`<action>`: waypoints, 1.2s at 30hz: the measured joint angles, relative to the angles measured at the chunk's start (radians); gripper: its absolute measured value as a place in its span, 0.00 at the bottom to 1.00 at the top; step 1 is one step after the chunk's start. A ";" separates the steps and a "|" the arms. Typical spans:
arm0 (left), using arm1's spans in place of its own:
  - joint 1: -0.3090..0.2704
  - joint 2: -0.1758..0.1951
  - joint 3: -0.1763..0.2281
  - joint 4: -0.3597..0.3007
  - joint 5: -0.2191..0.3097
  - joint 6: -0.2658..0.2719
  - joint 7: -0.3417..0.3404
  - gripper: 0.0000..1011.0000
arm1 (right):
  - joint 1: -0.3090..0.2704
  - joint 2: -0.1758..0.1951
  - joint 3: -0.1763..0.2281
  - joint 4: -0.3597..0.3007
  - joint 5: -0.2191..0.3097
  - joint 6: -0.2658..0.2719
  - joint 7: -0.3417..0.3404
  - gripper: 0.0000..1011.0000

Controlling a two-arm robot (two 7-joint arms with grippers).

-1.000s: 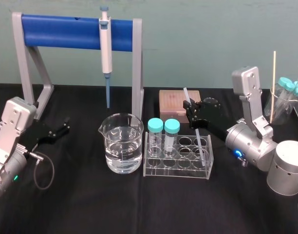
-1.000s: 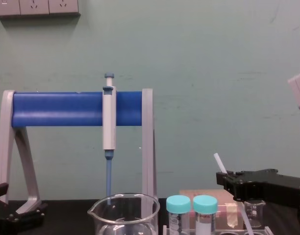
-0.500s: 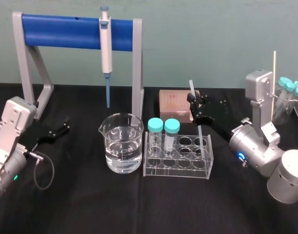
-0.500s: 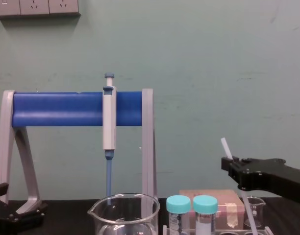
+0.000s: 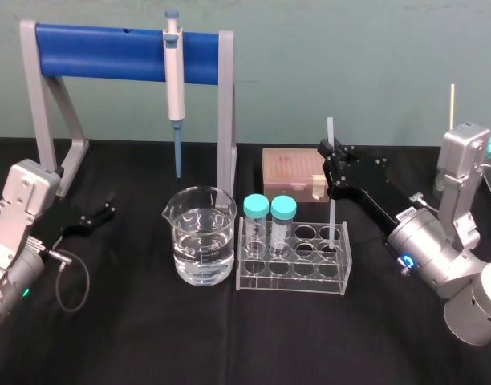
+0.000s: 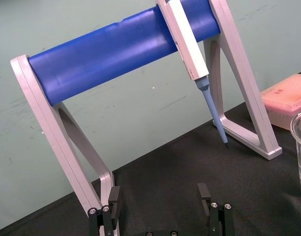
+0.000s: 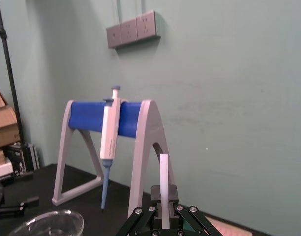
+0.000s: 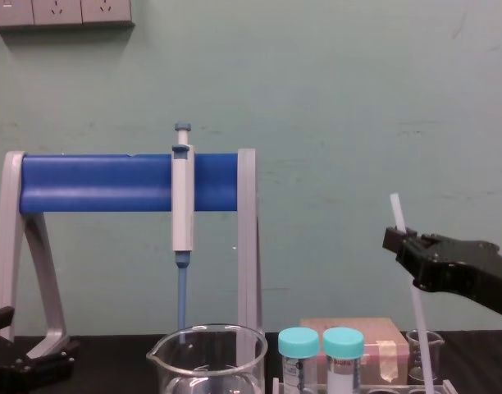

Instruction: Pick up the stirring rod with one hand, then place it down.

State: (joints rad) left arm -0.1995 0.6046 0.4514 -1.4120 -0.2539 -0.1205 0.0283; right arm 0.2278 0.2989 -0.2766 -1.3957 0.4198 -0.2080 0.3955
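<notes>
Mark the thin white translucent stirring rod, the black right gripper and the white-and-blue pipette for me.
thin white translucent stirring rod (image 5: 330, 131), head view, upper section above the gripper.
black right gripper (image 8: 401, 244), chest view, between the fingertips clamped on the rod.
white-and-blue pipette (image 5: 174, 76), head view, white body.

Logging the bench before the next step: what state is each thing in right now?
stirring rod: gripped, near upright, lower end at the tube rack.
right gripper: shut on the stirring rod.
left gripper: open, idle at the table's left.
pipette: hanging on the blue stand.
beaker: upright, partly filled with clear liquid.
two tubes: capped, upright in the tube rack.
</notes>
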 joint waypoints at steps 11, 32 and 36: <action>0.000 0.000 0.000 0.000 0.000 0.000 0.000 0.99 | -0.008 -0.014 0.052 -0.081 0.024 -0.041 0.010 0.07; 0.000 0.000 0.000 0.000 0.000 0.000 0.000 0.99 | -0.019 -0.011 0.093 -0.159 0.044 -0.048 0.010 0.07; 0.000 0.000 0.000 0.000 0.000 0.000 0.000 0.99 | -0.019 -0.012 0.095 -0.157 0.040 -0.044 0.007 0.07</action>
State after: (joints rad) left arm -0.1996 0.6047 0.4514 -1.4120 -0.2539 -0.1205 0.0283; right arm 0.2084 0.2870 -0.1819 -1.5531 0.4595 -0.2522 0.4022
